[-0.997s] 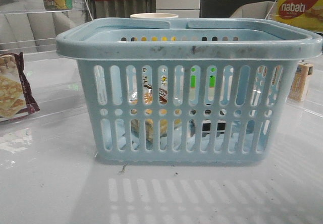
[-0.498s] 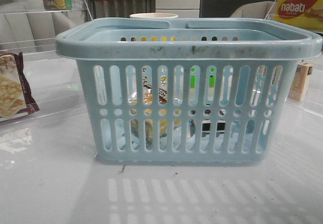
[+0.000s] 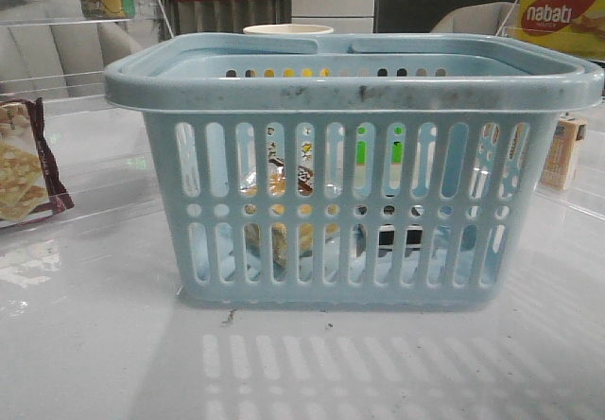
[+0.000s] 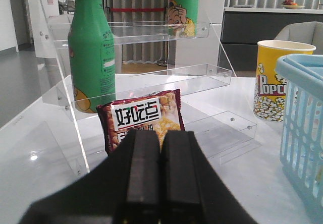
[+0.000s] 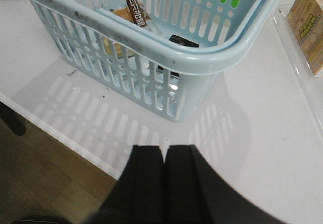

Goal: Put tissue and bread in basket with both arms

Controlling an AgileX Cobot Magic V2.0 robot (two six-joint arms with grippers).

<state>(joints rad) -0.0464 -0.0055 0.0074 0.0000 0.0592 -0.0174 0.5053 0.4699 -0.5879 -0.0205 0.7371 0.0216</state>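
As we are looking over the table: the basket (image 3: pixel 354 169) is sitting mid-table.
Bread (image 3: pixel 276 185): lying inside the basket.
Tissue (image 3: pixel 402 242): lying inside the basket, beside the bread.
Left gripper (image 4: pixel 161 173): we are seeing fingers pressed together, empty.
Right gripper (image 5: pixel 164 176): likewise closed, empty.

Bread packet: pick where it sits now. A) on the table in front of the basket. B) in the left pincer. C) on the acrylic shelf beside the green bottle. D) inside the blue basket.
D: the bread shows over the rim, inside the basket, and both pincers are shut on nothing.
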